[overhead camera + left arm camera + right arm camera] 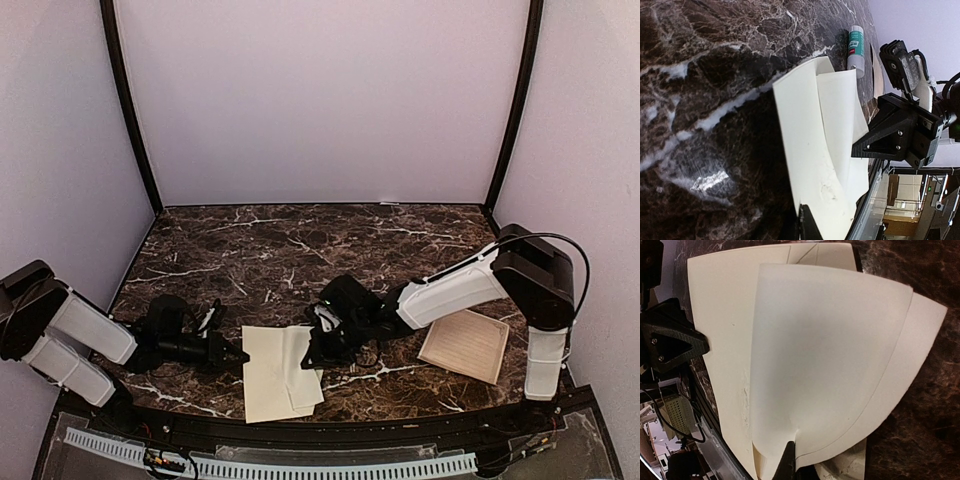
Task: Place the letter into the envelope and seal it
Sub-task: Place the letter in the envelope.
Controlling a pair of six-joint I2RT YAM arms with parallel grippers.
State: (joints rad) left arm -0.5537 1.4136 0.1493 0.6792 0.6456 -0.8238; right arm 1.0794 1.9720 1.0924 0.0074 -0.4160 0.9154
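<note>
The cream envelope point(265, 380) lies flat near the table's front edge, also seen in the left wrist view point(800, 150) and the right wrist view point(720, 315). My left gripper point(240, 355) is shut on the envelope's left edge, one dark finger point(807, 225) lying on the paper. A folded plain cream sheet, the letter point(830, 355), bows up over the envelope's right side point(303, 365). My right gripper point(313, 350) is shut on the middle of its right edge. Whether the letter's far edge sits inside the pocket is hidden.
A shallow wooden tray lies at the right, under the right arm. A glue stick point(856, 47) lies just to the right of the envelope. The table's front rail point(300, 430) runs close in front of the envelope.
</note>
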